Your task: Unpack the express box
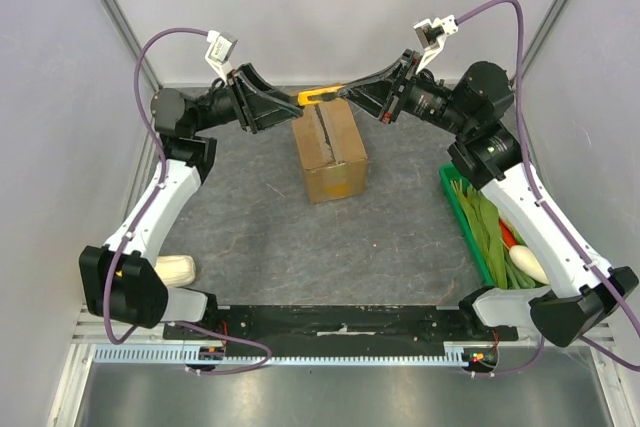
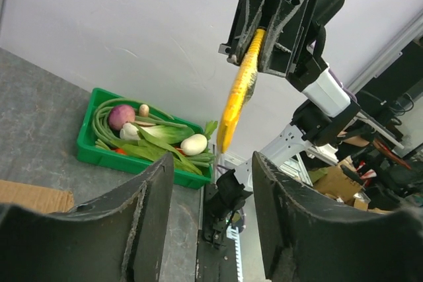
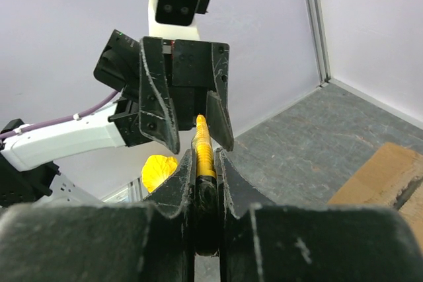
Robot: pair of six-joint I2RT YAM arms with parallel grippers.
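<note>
Seen whole from the top view alone: the express box [image 1: 330, 152], upright at the middle of the bench [image 1: 250, 212], set slightly askew, flaps shut along the centre seam. Above its far edge, both arms meeting nose to nose, left tool [image 1: 292, 102] facing right tool [image 1: 352, 94], with a slim yellow implement [image 1: 322, 97] bridging the gap. Too small there to read either grip. Also from above only: a pale ribbed object [image 1: 172, 270] on the bench by the left arm's base, and the green crate [image 1: 458, 212] at the right side under the right arm.

From the left wrist: own fingers [image 2: 145, 203] standing well apart, nothing between them. Beyond and higher, the right tool [image 2: 254, 54] clamped on the yellow implement [image 2: 239, 90], its pointed end hanging toward that gap, clear of both fingers in this view. Of the box, just a cardboard corner [image 2: 33, 197] at lower left. Best look into the green crate [image 2: 99, 156]: a purple onion [image 2: 121, 115], long green beans, leafy greens.

From the right wrist: own jaws narrow, pinching the near end of the implement [image 3: 203, 146]. Dead ahead, the left tool [image 3: 198, 138], spread wide to either side of the yellow far end. Box reduced to a brown slab [image 3: 383, 173] at the right edge, lower than both tools.
</note>
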